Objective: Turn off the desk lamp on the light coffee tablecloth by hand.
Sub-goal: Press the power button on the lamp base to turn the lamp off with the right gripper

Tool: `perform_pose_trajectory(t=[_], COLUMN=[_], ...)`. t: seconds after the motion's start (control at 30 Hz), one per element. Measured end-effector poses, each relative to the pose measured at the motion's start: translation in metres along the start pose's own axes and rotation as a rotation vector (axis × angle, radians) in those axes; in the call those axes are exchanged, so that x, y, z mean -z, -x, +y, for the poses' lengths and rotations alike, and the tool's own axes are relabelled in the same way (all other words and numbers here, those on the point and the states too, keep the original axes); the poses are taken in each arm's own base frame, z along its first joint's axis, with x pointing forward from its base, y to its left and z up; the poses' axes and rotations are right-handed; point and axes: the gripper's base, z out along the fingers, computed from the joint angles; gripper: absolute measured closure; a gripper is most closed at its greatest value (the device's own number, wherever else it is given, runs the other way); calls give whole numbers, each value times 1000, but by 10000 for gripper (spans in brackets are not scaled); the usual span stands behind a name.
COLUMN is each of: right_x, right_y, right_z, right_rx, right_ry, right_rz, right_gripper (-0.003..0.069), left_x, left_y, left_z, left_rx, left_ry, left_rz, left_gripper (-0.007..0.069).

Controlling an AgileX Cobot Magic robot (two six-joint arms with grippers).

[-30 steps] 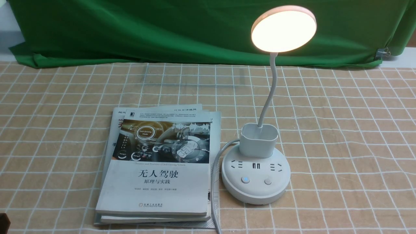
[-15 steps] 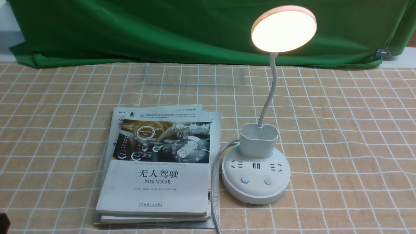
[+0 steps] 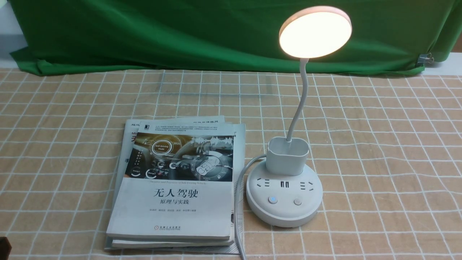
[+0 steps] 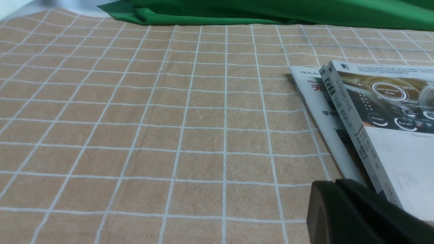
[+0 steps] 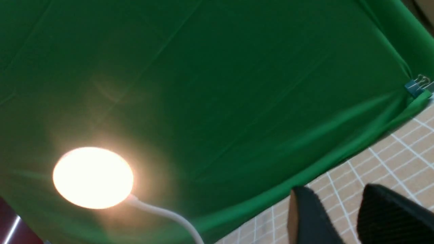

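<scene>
From where I stand, the desk lamp point(image 3: 284, 202) sits on the light coffee tablecloth point(image 3: 379, 162), just to the right of the stacked books point(image 3: 173, 209), its disc head point(image 3: 316, 34) glowing. Its round base rests flat, with two buttons on the side nearest the robot, presumably so that a finger can come down on them without crossing the pen-holder cup point(image 3: 287, 157) behind. The blue-lit button point(image 3: 273, 199) looks to me like the likelier switch, though I cannot be sure which one governs the light. The thin neck point(image 3: 302, 97) rises from the cup and holds the head high above the base, which leaves room to press. The cable point(image 3: 236, 202) runs down between base and books, where a low sweep might snag it. The right gripper point(image 5: 334, 200) has its fingers parted with nothing between them, away from the lamp; narrowing them would probably suit a small button better. The left gripper point(image 4: 339, 189) has its fingertips together, grasping nothing, near the books, perhaps kept aside because the lamp lies on the other arm's side. The press itself is yet to be made.
</scene>
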Motion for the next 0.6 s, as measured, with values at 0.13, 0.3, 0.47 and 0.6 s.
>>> perform_pose_trajectory(t=[0.13,0.3,0.47,0.6], right_x=[0,-2,-29,-68], right_y=[2,6,40,39], right_z=[1,10,55,75], right_rx=[-34,7,285,427], right_ry=[13,9,0,-65], right_rz=[-16,88,478,883], right_gripper=[443,573,624,626], left_x=[0,0,0,0], left_y=[0,0,0,0], left_z=[0,0,0,0], left_rx=[0,0,0,0], left_ry=[0,0,0,0], left_rz=[0,0,0,0], left_gripper=[620,620,620,620])
